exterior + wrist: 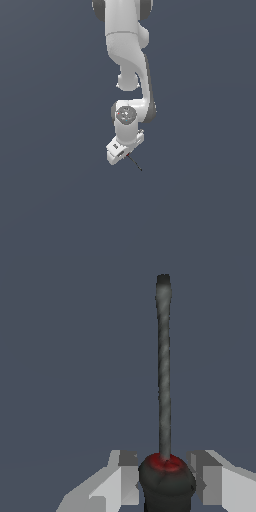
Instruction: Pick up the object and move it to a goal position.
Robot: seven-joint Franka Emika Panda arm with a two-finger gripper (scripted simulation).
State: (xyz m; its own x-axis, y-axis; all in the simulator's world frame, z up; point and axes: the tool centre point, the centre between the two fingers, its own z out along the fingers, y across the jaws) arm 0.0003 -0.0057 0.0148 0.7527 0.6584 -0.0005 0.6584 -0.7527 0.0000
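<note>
The screwdriver shows in the wrist view with its red-and-black handle (167, 483) between my two fingers and its thin dark shaft (164, 366) pointing away from the hand. My gripper (166, 478) is shut on the handle, with the pads against both of its sides. In the exterior view my gripper (125, 156) hangs below the white arm, tilted. The screwdriver (135, 164) sticks out from it toward the exterior view's lower right, with a spot of red at the fingers.
The white arm (127, 60) comes down from the top of the exterior view. A plain dark grey-blue surface (55, 190) fills the rest of both views.
</note>
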